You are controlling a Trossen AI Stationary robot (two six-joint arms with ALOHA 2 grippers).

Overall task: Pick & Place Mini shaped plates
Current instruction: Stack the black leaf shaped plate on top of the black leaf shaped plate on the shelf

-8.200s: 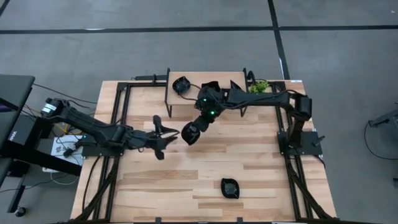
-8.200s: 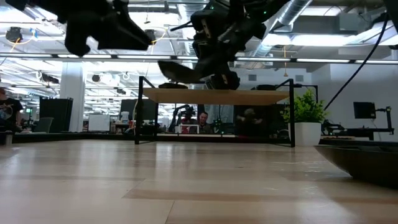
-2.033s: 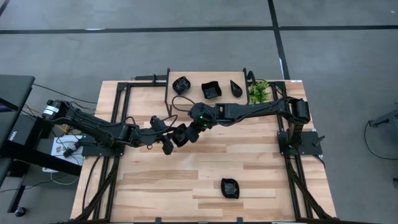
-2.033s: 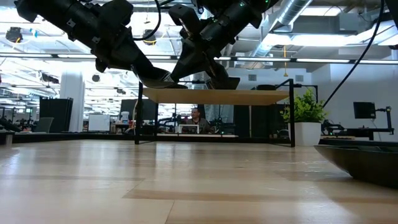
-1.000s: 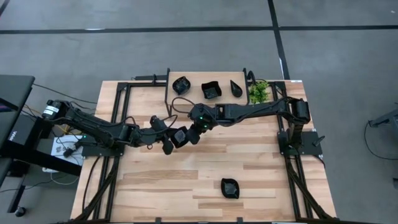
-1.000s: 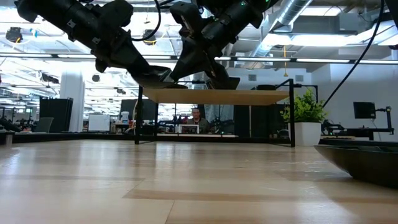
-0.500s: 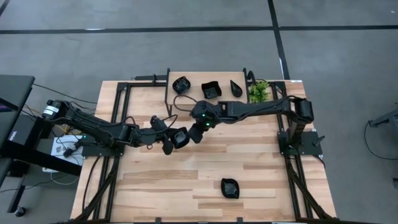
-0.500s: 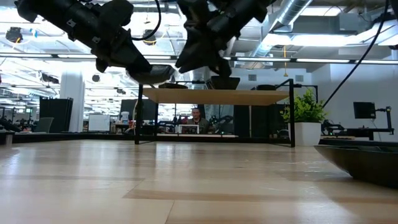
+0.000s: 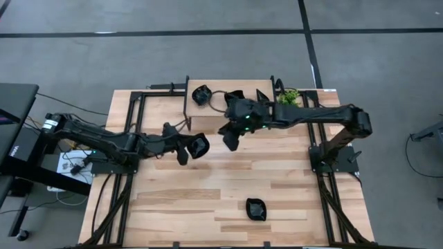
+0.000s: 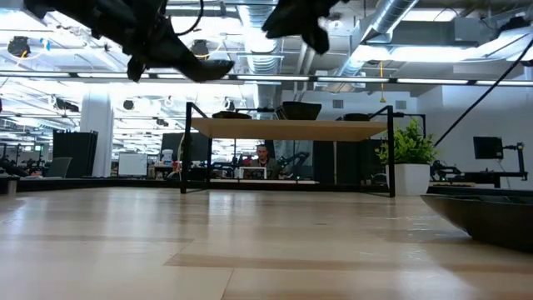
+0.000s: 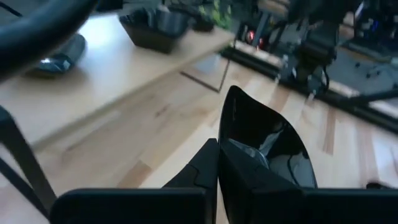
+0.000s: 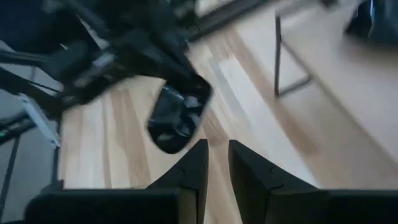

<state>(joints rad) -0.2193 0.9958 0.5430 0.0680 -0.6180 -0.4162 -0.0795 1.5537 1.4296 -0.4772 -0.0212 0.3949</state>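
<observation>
Two dark arms meet over the middle of the wooden table in the high view, where the left end effector is clamped on a glossy black mini plate, carried in the air near the table's centre, while the right end effector hangs just beside it, with nothing between its fingers. A raised shelf at the far edge bears three more black plates, partly covered by the right arm, with a small green plant at its right end, and another black plate lies alone on the table toward the near edge. From the low view, the held plate rides high above the shelf, and a person sits in the room beyond. The left wrist view shows the plate standing on edge, pinched at its rim between that arm's closed fingers. In the right wrist view the two fingers stand slightly apart around bare air, the held plate visible farther off in the other arm's grip.
</observation>
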